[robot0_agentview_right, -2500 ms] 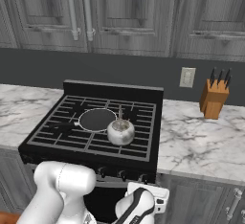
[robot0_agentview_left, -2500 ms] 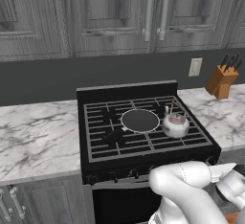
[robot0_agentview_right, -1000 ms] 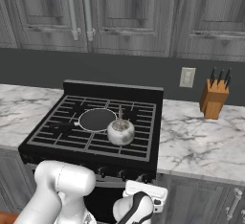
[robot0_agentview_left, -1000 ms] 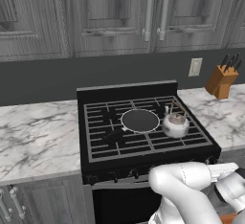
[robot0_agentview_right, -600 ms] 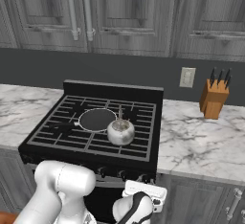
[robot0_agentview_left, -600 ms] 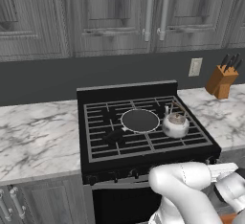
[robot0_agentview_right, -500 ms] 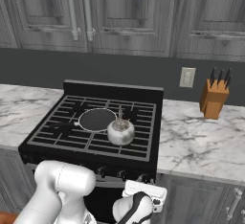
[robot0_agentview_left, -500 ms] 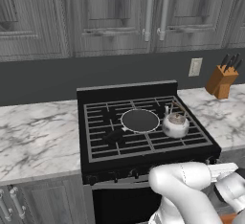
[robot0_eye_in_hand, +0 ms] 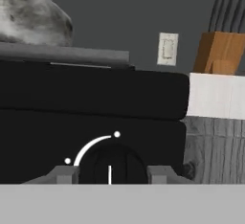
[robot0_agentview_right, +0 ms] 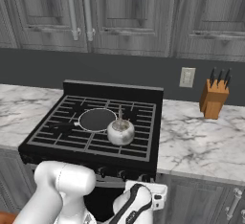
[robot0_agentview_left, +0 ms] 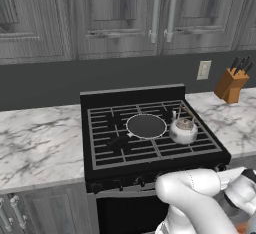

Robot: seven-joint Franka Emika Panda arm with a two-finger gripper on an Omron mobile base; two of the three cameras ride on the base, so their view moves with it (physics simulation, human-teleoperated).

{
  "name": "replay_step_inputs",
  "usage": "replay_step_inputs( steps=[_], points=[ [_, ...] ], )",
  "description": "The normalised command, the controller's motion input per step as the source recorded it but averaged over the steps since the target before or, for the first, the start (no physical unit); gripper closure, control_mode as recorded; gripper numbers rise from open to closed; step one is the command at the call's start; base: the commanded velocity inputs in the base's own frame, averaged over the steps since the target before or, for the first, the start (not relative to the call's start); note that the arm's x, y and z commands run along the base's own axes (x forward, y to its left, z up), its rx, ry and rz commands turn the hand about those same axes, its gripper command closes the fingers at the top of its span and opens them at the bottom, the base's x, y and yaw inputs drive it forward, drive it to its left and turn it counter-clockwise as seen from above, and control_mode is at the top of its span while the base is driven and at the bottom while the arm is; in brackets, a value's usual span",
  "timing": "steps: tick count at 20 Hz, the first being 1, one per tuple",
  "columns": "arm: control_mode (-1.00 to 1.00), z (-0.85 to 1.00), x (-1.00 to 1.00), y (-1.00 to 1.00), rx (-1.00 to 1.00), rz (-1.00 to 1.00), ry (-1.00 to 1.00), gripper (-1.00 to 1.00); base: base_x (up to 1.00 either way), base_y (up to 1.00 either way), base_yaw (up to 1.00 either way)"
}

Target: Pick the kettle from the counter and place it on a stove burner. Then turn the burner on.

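Knob (robot0_eye_in_hand: 113, 165) between jaws (unlabelled white arc)

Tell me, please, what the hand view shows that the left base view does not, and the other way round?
Hand view alone: a round black stove knob with a white pointer line and a white arc above it, the gripper fingertips standing at either side of it.

Left base view alone: the grate of the stove burner, a round dark disc, and the upper cabinet handles.

Both: the kettle on the stove, the knife block, the wall outlet and the marble counter.
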Motion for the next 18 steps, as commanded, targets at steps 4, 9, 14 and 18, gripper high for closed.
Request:
replay_step_inputs(
  steps=[4,9,14,18],
  points=[
    [-1.00,-0.57,0.00,0.01,-0.30,0.54,0.00,1.00,0.00,0.00,0.00],
    [-1.00,-0.87,0.00,0.02,-0.37,0.65,0.05,1.00,0.00,0.00,0.00],
    [-1.00,-1.00,-0.05,0.00,-0.39,0.68,0.09,1.00,0.00,0.00,0.00],
    [-1.00,-1.00,-0.14,0.07,-0.38,0.65,0.12,1.00,0.00,0.00,0.00]
  ],
)
